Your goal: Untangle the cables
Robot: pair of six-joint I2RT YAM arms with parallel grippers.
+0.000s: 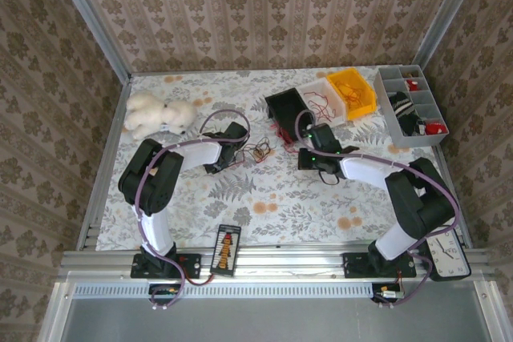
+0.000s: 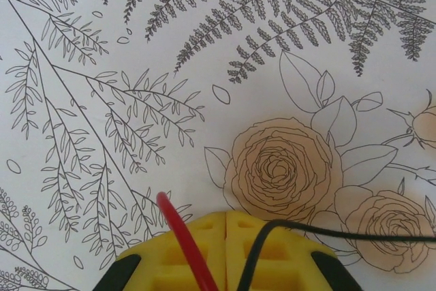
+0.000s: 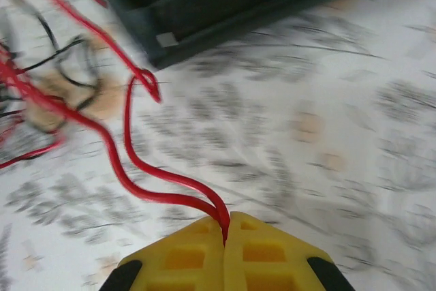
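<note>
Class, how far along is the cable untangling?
Done: nothing clearly; the cables lie knotted. In hand: the right hand is shut on a red strand; the left hand is shut, a dark strand crossing it. Left: separating the knot.

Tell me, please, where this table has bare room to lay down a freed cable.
The widest bare stretch of flowered table lies between the two arms, nearer than the tangle of thin red and dark cables. A smaller patch lies between the white plush toy and the black plastic bin. Around the tangle it is crowded.
</note>
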